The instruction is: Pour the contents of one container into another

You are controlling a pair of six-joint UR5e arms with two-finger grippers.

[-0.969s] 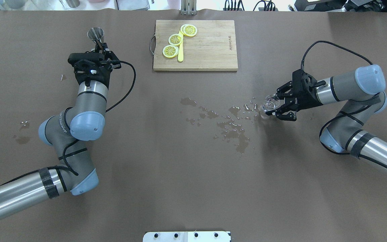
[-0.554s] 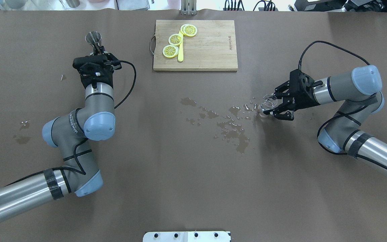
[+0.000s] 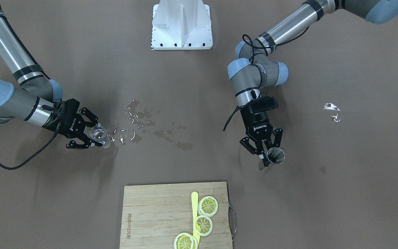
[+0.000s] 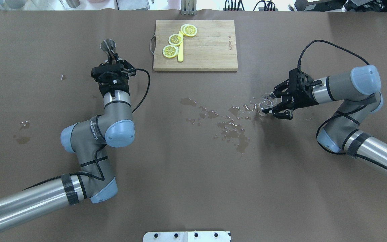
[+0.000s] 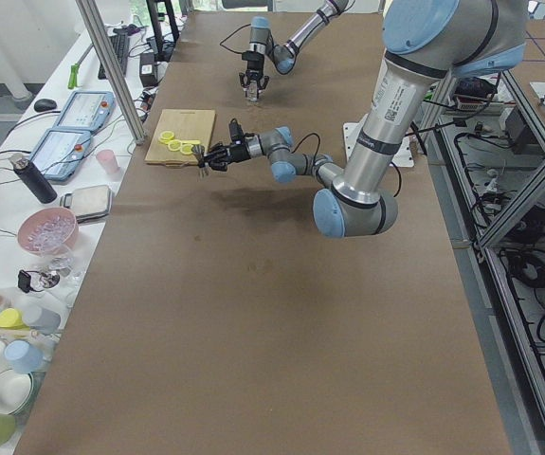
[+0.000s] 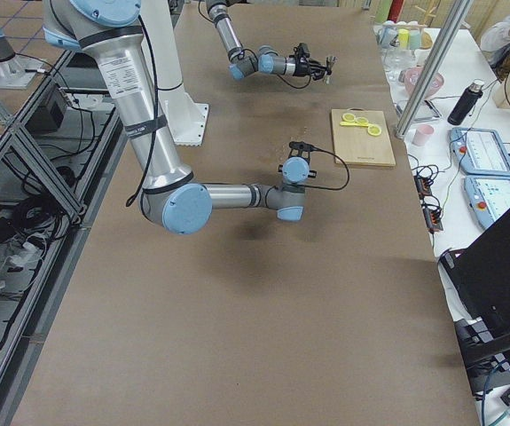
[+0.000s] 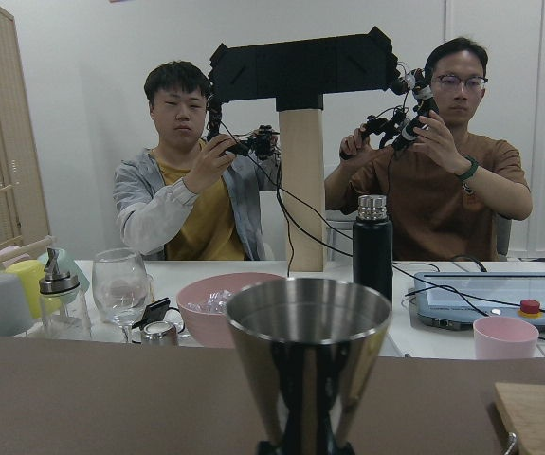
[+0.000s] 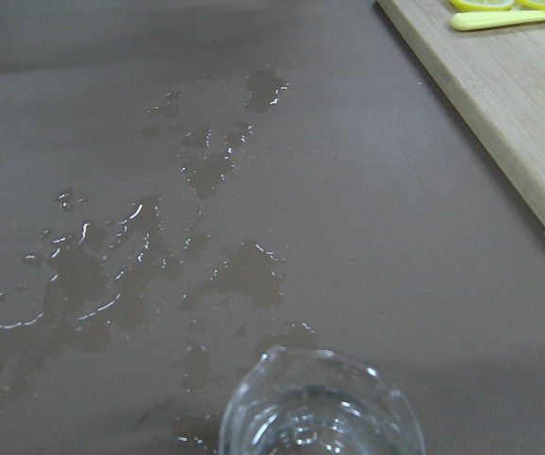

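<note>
The steel jigger [image 4: 108, 44] stands upright, pinched at its narrow waist by the left gripper [image 4: 112, 56] near the cutting board [image 4: 210, 50]. The small clear glass [image 4: 268, 101] is clasped in the right gripper [image 4: 271, 105], low at the edge of a spilled puddle [image 4: 233, 129] on the desk [image 4: 180, 174]; I cannot tell whether it touches the desk. With the two containers well apart, the step in hand looks like setting them down, and the next move calls for opening the right gripper to let go of the glass, then lowering and releasing the jigger.
</note>
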